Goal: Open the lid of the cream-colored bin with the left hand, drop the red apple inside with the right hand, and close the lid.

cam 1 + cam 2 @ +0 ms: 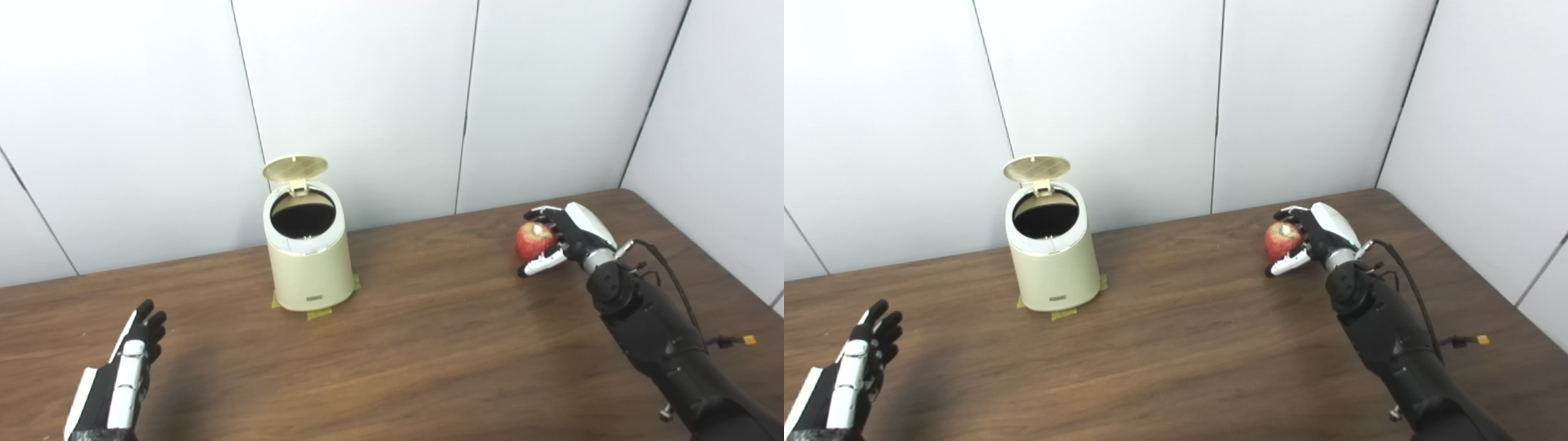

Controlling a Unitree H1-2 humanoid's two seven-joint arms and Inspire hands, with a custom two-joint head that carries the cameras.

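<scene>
The cream-colored bin stands on the brown table, and its lid is already flipped up at the back, so the dark hole on top is open. That looks like the first job is done. The red apple is not in the bin yet. It is far off to the right of the bin, close to the table top, and I cannot tell if it is lifted off the wood or sitting on it. The right hand is wrapped around the apple, with its fingers curled over the top and the thumb under the near side, so it seems to be holding it. What is left, I think, is to carry the apple over the bin, let it fall in, and then shut the lid. The left hand is well to the left of the bin and nearer to the robot. It is flat and spread, fingers pointing up toward the wall, and it holds nothing and touches nothing.
</scene>
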